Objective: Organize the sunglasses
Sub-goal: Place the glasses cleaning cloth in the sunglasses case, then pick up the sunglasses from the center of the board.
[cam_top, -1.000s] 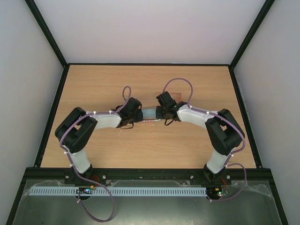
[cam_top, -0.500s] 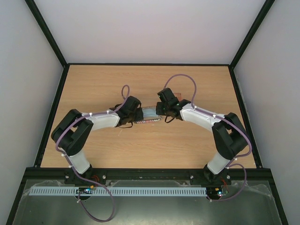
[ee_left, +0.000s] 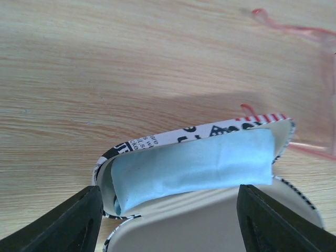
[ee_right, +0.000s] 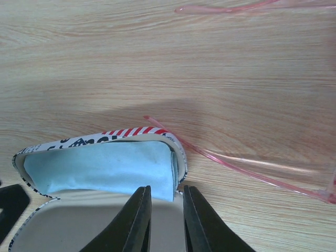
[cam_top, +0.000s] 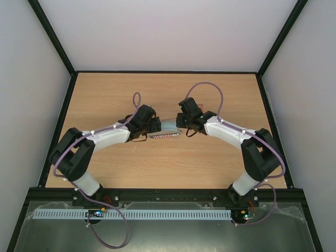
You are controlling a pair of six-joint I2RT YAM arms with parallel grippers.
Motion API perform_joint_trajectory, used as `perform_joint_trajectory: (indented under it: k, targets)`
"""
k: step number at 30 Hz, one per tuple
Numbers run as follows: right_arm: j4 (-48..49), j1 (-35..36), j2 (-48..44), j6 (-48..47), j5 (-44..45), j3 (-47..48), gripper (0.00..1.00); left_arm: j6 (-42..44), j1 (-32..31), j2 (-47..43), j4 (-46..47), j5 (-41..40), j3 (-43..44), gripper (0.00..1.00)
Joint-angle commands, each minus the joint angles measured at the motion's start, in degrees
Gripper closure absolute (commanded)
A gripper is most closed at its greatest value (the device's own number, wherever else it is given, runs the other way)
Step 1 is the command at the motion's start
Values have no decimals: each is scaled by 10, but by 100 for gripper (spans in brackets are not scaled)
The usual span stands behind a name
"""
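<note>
The flag-patterned case (cam_top: 164,135) lies open mid-table with the light blue cloth (cam_top: 169,126) folded inside. In the left wrist view my left gripper (ee_left: 165,220) is wide open over the case's grey lower flap, with the cloth (ee_left: 194,163) and patterned shell (ee_left: 210,131) just beyond it. In the right wrist view my right gripper (ee_right: 167,210) has its jaws a narrow gap apart at the cloth's (ee_right: 100,168) right corner and the case's (ee_right: 94,140) end. The red wire sunglasses (ee_right: 247,167) lie on the wood just right of the case. They also show in the left wrist view (ee_left: 294,29).
From above, my left gripper (cam_top: 156,126) and right gripper (cam_top: 180,124) face each other across the case on the wooden table (cam_top: 168,163). A black frame rail (cam_top: 58,131) borders the table. Purple cables loop above both wrists.
Both arms have stretched further out over the table. The right wrist has edged right and away, the left wrist slightly away. The case and cloth stay between the grippers.
</note>
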Motion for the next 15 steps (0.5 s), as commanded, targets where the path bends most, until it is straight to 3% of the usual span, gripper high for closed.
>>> perform_joint_trajectory:
  k: [1, 11, 13, 15]
  targets:
    - [-15, -12, -25, 3, 13, -12, 80, 0, 5, -46, -30, -17, 8, 26]
    - [-24, -29, -51, -2, 12, -32, 77, -2, 23, -126, -80, 0, -13, 20]
    - [-28, -35, -60, -4, 13, -40, 76, -2, 27, -151, -99, 0, -23, 4]
    - [-31, -42, -70, -6, 15, -48, 75, -4, 32, -177, -122, 4, -33, 1]
